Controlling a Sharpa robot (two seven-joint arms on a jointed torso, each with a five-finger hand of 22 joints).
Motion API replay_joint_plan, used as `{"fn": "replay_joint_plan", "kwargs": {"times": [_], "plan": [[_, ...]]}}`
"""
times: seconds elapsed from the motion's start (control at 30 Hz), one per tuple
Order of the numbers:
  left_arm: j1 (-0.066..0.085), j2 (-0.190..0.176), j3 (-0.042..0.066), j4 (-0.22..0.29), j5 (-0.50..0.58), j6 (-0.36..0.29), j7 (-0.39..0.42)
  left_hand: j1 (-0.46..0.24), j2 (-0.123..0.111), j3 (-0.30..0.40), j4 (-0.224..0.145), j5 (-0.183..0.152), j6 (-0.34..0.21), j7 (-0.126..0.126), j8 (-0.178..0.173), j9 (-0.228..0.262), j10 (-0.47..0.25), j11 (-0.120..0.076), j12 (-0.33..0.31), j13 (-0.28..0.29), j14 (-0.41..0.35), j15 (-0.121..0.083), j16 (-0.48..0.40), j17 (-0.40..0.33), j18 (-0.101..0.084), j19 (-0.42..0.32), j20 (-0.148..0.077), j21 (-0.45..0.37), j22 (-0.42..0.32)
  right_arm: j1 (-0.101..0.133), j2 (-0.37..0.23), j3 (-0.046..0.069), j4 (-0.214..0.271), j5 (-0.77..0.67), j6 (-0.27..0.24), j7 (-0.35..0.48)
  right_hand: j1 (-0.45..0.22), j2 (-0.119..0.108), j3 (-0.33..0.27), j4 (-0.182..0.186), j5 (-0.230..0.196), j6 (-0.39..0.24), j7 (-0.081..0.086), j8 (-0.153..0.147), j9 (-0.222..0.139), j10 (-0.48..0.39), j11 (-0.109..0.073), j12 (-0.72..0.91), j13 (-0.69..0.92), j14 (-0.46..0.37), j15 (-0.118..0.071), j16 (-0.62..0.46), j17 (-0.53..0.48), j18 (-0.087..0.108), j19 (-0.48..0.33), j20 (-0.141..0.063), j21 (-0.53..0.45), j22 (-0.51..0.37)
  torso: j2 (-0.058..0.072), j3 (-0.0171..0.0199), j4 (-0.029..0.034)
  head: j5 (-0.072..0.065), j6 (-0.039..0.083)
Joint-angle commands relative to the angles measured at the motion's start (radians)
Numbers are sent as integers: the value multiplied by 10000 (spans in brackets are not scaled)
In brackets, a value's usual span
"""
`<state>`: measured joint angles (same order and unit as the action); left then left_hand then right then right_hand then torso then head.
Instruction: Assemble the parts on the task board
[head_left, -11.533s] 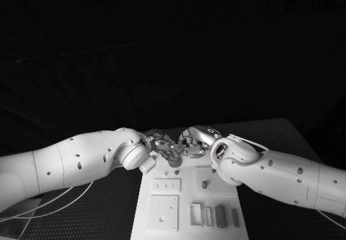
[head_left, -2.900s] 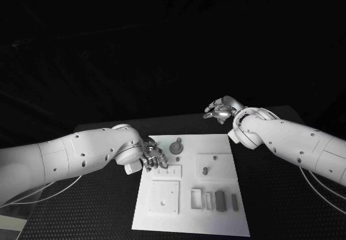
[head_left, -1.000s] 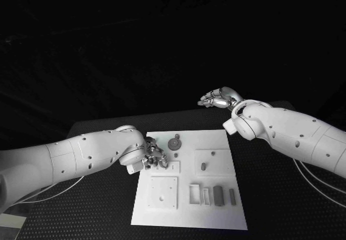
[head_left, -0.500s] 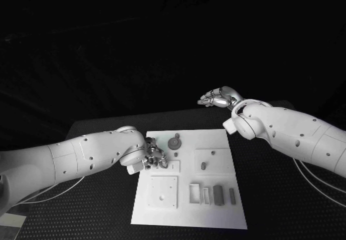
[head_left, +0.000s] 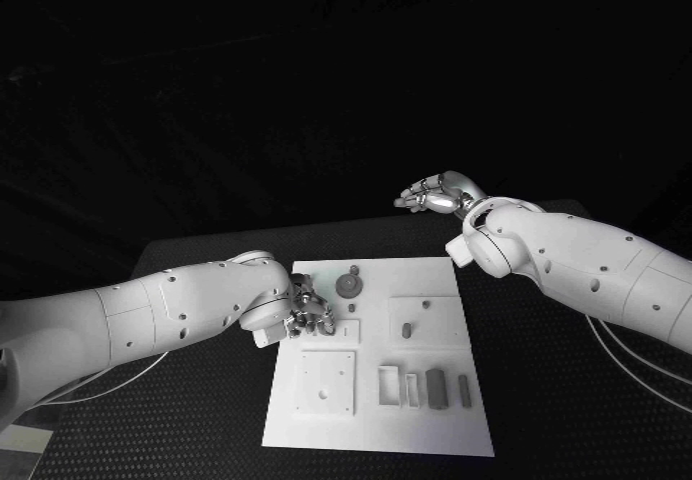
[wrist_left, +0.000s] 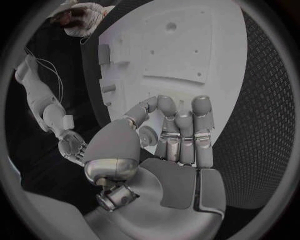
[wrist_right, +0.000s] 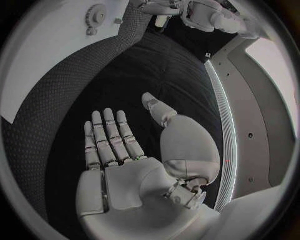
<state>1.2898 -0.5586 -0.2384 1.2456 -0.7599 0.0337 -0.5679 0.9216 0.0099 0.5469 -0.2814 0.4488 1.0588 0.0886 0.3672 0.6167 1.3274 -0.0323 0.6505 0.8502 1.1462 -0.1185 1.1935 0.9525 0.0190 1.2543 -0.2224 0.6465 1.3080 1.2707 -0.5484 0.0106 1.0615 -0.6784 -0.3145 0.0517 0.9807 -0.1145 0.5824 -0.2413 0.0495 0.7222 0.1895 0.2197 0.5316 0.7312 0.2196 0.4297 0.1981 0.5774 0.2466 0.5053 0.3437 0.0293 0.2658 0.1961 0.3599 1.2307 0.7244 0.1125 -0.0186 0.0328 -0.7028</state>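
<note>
On the black table, task board (head_left: 378, 420) lengthwise away from robot, left hand (head_left: 307, 312) fingers together, right hand (head_left: 433, 193) spread.

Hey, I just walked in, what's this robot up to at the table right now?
It is working on a white rectangular task board lying on the black table. The left hand is over the board's left edge, fingers held together, and seems to hold something. The right hand is raised beyond the board's far right corner, fingers apart and empty. A grey round gear-like part sits near the board's far end, and small grey block parts stand near its near end.
</note>
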Motion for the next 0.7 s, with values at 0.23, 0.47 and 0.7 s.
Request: {"fn": "replay_joint_plan", "kwargs": {"times": [0.23, 0.47, 0.7], "plan": [[-15, 56, -4, 38, -383, 149, 6, 4, 70, 42, -8, 124, 986, -612, 91, 1941, -253, -427, 97, -7, -283, -434, 145, -88, 346, 37, -298, 142, 233, 5, 19, 8, -9, 25, 140, 102, -80, -17, -73, 5, -11, -73, 471, 54, -18, 100, 9, -68, -42, -63, 52, -48, -23, -79, -93, -16, -48, 23, 8, 10, -9, 22, -24], [-15, 88, -4, 9, -401, -68, 67, -88, 68, 31, 21, 199, 1151, -693, 181, 2013, -106, -505, 229, -2, -184, -506, 356, -193, 352, 140, -358, 329, 234, 4, 34, 8, -29, 25, 165, 102, -75, -21, -84, 2, -11, -78, 471, 57, -26, 98, 12, -79, -68, -76, 57, -58, -36, -78, -101, -14, -53, 34, 6, 12, -6, 33, -44], [-17, 165, -4, 11, -417, -172, 102, -118, 71, 30, 20, 205, 1199, -720, 213, 2042, -63, -530, 274, 1, -155, -531, 428, -228, 355, 169, -380, 396, 233, 0, 73, 7, -74, 25, 208, 109, -64, -20, -96, -4, -11, -89, 474, 60, -38, 91, 18, -95, -104, -94, 64, -70, -52, -79, -118, -10, -61, 51, 6, 14, -2, 38, -56]]}}
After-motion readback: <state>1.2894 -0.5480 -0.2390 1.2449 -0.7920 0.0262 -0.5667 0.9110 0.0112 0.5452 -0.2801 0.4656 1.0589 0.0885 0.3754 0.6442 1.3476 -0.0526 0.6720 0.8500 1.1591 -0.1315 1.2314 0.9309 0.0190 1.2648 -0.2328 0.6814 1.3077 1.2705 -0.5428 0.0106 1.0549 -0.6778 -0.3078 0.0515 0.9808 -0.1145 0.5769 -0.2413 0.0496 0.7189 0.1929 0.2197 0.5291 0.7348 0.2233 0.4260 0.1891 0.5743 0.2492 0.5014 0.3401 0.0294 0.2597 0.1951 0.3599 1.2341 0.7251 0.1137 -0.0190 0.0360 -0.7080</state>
